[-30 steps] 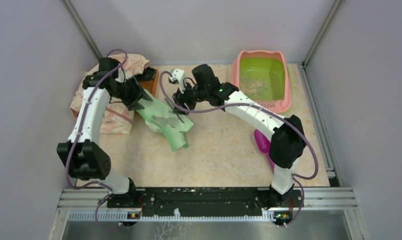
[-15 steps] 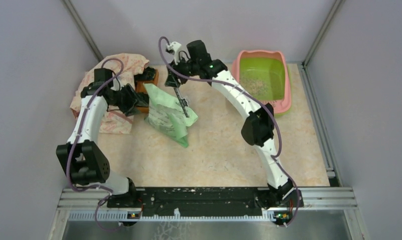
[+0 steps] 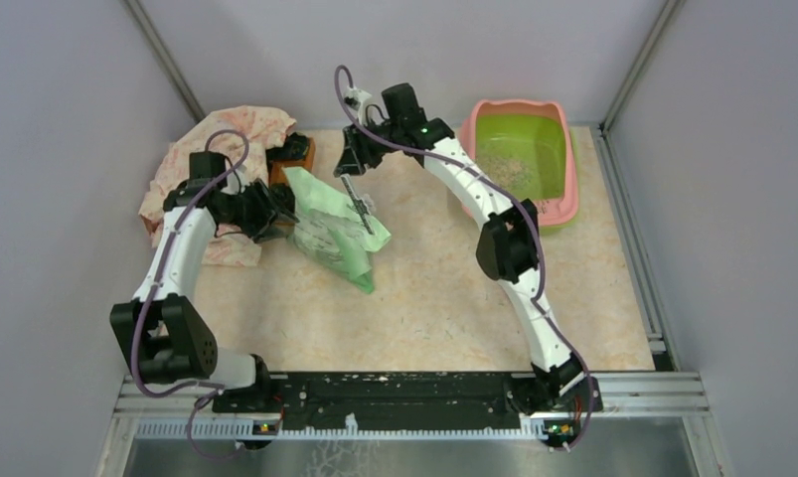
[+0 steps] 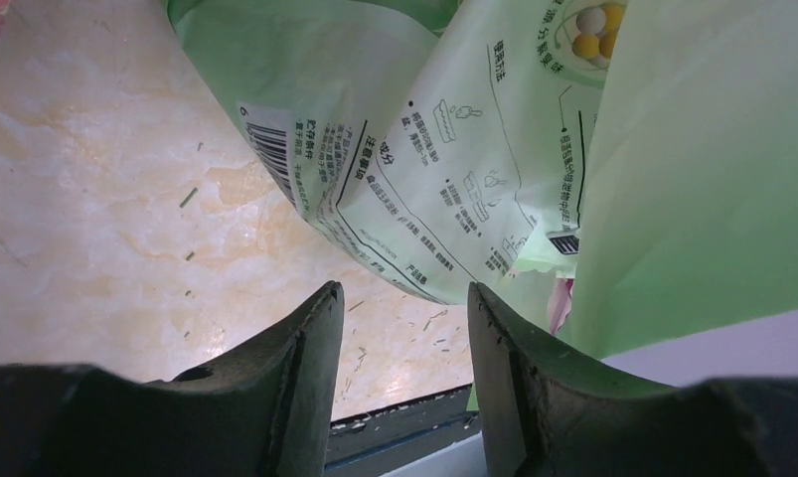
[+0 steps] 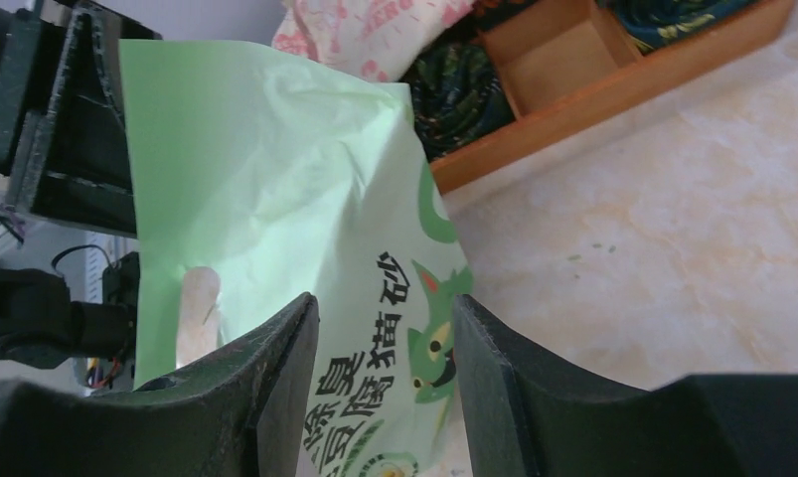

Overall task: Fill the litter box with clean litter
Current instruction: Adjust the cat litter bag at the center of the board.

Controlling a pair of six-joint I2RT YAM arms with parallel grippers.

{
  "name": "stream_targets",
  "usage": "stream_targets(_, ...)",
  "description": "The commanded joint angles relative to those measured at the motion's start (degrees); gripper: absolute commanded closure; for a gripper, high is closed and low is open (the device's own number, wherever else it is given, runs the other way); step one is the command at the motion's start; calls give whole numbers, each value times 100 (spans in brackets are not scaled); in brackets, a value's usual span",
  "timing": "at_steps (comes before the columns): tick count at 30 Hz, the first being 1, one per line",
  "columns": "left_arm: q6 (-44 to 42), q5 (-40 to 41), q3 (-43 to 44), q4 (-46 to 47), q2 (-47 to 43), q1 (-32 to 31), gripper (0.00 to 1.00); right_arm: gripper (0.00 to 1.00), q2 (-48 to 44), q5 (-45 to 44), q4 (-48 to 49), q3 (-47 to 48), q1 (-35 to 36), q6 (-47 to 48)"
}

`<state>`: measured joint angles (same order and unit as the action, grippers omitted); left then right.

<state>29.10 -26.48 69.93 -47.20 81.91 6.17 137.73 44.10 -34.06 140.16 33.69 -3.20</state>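
On the pale surface (image 3: 424, 298) the litter box (image 3: 546, 207) sits at the far right corner, its long axis running near to far. The light green bag (image 3: 327, 234) stands tilted left of centre, well apart from the box, so the pour has to travel rightward, and the right arm is the nearer one. The right hand (image 3: 353, 171) is at the bag's upper far edge, jaws apart with the printed face showing in the gap; whether it pinches the bag I cannot tell. The left hand (image 3: 275, 211) is at the bag's left side, jaws apart and gripping nothing. A thin scatter of clean litter (image 3: 504, 167) lies in the green basin.
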Motion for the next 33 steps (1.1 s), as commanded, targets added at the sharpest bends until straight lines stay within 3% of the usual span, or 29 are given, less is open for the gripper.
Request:
stream_targets(1, 38, -153, -288, 324, -295, 28, 46, 48, 66, 427, 531, 327, 227, -269)
stream_targets(6, 51, -81, -644, 452, -427, 32, 46, 47, 176, 332, 543, 392, 472, -321)
stream_targets(10, 54, -137, -866, 548, -524, 31, 46, 47, 427, -30, 31, 690, 627, -129)
stream_targets(16, 25, -170, -1013, 648, -573, 33, 46, 47, 119, -542, -89, 102, 885, 209)
stream_targets(22, 22, -247, -1051, 734, -558, 34, 47, 46, 263, -1304, -726, 489, 1070, 719)
stream_targets(23, 19, -252, -1059, 738, -565, 26, 47, 50, 266, -1413, -754, 494, 1097, 755)
stream_targets(24, 9, -263, -1067, 738, -578, 30, 47, 62, 279, -1495, -793, 497, 1130, 811)
stream_targets(26, -5, -277, -1107, 736, -608, 31, 47, 100, 260, -1654, -798, 472, 1148, 788)
stream_targets(31, -28, -261, -1211, 739, -694, 30, 47, 100, -100, -1807, -673, -78, 1131, 382)
stream_targets(33, -27, -276, -1249, 752, -732, 27, 47, 100, -569, -2004, -452, -785, 1145, -10)
